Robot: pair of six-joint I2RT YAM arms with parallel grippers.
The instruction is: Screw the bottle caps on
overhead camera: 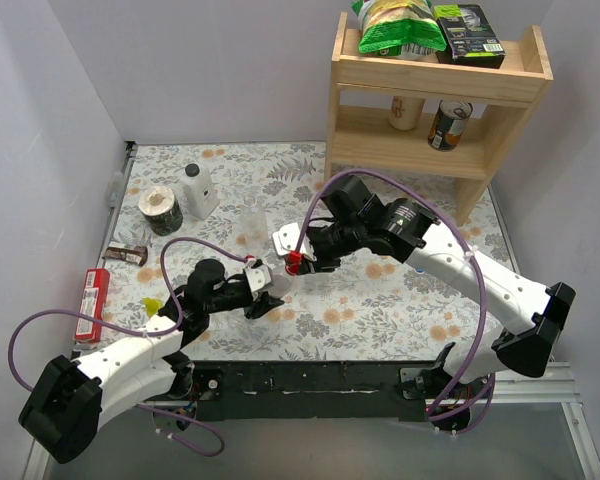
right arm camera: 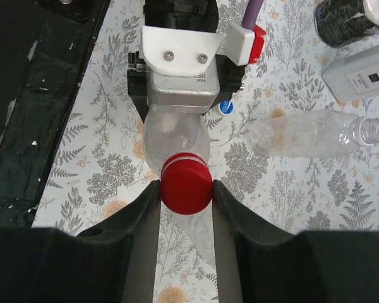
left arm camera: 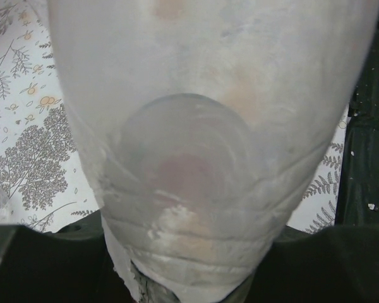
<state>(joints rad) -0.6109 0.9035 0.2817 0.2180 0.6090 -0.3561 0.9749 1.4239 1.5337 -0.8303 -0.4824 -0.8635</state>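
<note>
My left gripper (overhead camera: 254, 291) is shut on a clear bottle (right arm camera: 175, 134) and holds it above the table, neck towards the right arm. The bottle fills the left wrist view (left arm camera: 208, 145). My right gripper (right arm camera: 186, 190) is shut on the red cap (right arm camera: 186, 183), which sits on that bottle's neck; the cap also shows in the top view (overhead camera: 294, 264). A second clear bottle (right arm camera: 306, 136) stands uncapped on the table to the right in the right wrist view. One blue cap (right arm camera: 225, 106) lies on the table beside the left gripper. The third bottle shows in part below the red cap in the right wrist view, and the other blue cap shows by the right arm in the top view.
A white opaque bottle (overhead camera: 198, 190) and a dark jar (overhead camera: 160, 211) stand at the back left. A red packet (overhead camera: 92, 302) and a snack bar (overhead camera: 127, 254) lie at the left edge. A wooden shelf (overhead camera: 432, 95) stands at the back right.
</note>
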